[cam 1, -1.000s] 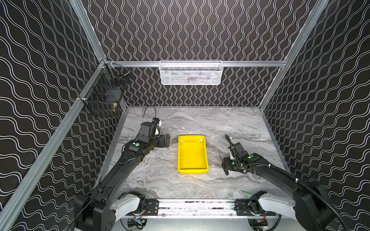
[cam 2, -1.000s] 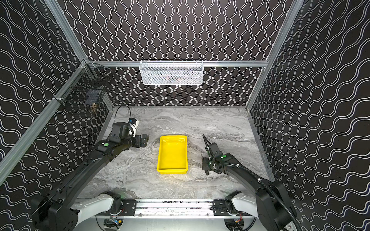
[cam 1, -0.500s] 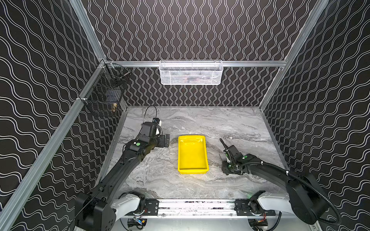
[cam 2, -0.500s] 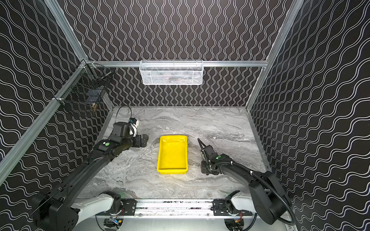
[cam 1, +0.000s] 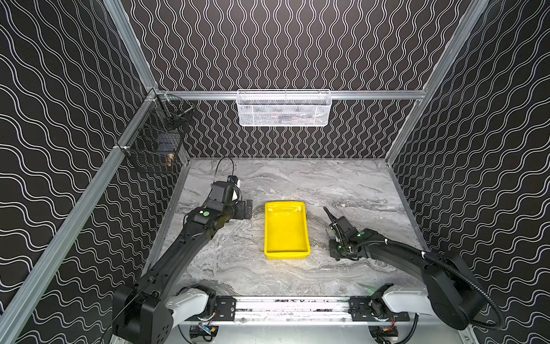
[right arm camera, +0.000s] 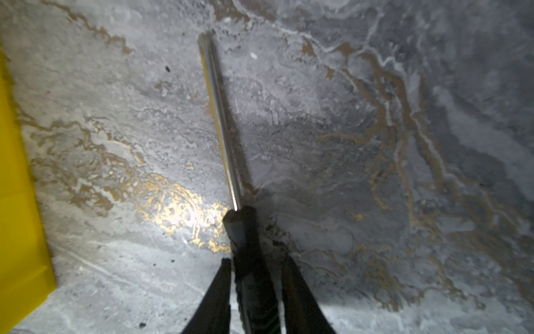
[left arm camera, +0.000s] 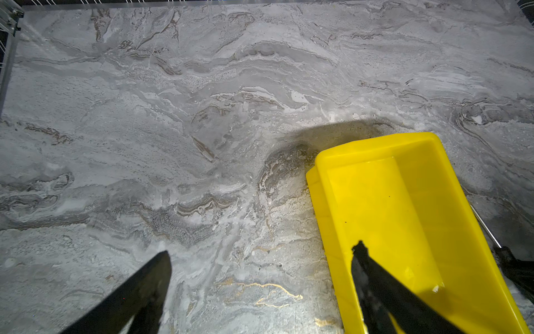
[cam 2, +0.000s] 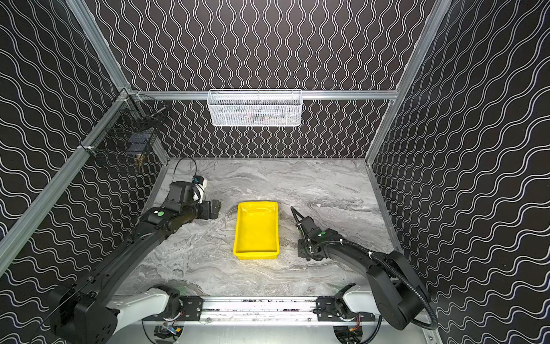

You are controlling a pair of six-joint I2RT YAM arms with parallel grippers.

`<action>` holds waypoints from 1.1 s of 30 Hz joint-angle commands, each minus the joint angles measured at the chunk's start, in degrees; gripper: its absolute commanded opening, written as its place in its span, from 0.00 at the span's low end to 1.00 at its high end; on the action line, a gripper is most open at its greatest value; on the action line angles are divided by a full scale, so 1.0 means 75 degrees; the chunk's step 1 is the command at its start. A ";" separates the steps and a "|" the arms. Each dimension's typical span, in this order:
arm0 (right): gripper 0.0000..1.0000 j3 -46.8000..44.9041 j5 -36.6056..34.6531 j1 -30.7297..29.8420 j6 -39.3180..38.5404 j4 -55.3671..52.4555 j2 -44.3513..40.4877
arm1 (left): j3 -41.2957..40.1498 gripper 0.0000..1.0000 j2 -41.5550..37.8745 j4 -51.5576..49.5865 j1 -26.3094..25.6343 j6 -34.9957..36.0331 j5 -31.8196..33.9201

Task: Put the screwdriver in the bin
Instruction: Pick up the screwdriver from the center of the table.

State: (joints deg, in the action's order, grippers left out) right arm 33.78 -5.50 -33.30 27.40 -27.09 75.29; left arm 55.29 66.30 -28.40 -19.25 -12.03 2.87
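The screwdriver (right arm camera: 221, 124) lies flat on the marble table to the right of the bin, its thin metal shaft pointing away from my right gripper (right arm camera: 257, 260). That gripper is low over the table and shut on the black ribbed handle (right arm camera: 245, 240), one finger on each side. In both top views the right wrist (cam 1: 342, 250) hides the tool's handle. The left wrist view shows a piece of the shaft (left arm camera: 485, 227) beyond the bin. The bin (cam 1: 285, 204) is a shallow yellow tray in the middle with nothing in it. My left gripper (left arm camera: 263, 250) hangs open and empty by the bin's far left corner.
A white mesh basket (cam 1: 284, 108) hangs on the back wall and a black wire basket (cam 1: 154, 140) on the left wall, both well above the table. Patterned walls close three sides; the arms' base rail (cam 1: 285, 306) runs along the front edge.
My right gripper has dropped to the table beside the bin and its jaws have narrowed round the screwdriver's handle. The left arm has stayed where it was.
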 commanded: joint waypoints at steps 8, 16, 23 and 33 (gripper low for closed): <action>0.22 0.0043 -0.0053 -0.0025 0.0027 0.0044 -0.0042 | 0.0105 0.99 0.0040 -0.0112 -0.0015 -0.0083 0.0096; 0.15 0.0094 -0.0010 -0.0026 -0.0043 -0.0019 -0.0144 | 0.0128 0.99 0.0118 -0.0150 -0.0035 -0.0096 0.0121; 0.14 0.0299 -0.0075 -0.0028 -0.0113 -0.0171 -0.0314 | 0.0119 0.99 0.0101 -0.0162 -0.0036 -0.0104 0.0211; 0.12 0.0368 -0.0158 -0.0028 -0.0141 -0.0258 -0.0369 | 0.0152 0.99 0.0113 -0.0209 -0.0044 -0.0107 0.0273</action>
State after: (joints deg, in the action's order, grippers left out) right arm 36.05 -5.61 -33.43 26.30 -27.77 72.77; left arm 55.88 67.24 -29.71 -19.53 -12.08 4.29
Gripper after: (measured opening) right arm 0.163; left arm 0.989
